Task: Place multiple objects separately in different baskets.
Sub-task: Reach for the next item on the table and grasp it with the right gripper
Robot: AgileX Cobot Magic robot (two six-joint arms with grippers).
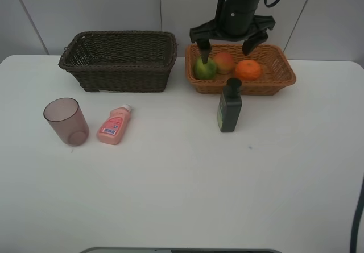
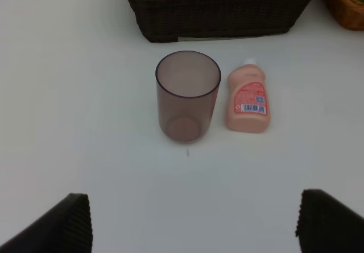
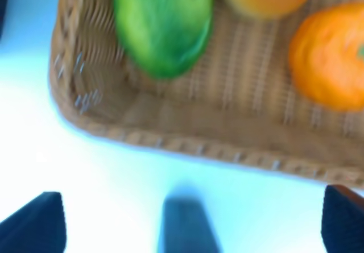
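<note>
My right gripper (image 1: 226, 48) hangs open and empty over the light orange-tan basket (image 1: 284, 77). In that basket lie the green-yellow fruit (image 1: 205, 68), the red-yellow fruit (image 1: 225, 62) and the orange (image 1: 248, 70). The right wrist view shows the same fruit (image 3: 162, 25), the orange (image 3: 330, 54) and the basket's rim (image 3: 170, 142). In front of the basket the dark green bottle (image 1: 230, 106) stands upright. The mauve cup (image 2: 187, 96) stands beside the lying pink bottle (image 2: 247, 99), ahead of my open, empty left gripper (image 2: 196, 224). The dark brown basket (image 1: 119, 59) holds nothing that I can see.
The white table (image 1: 182, 185) spreads wide in front of the objects, and a pale wall runs behind both baskets. A dark edge (image 1: 176, 250) shows at the table's near side.
</note>
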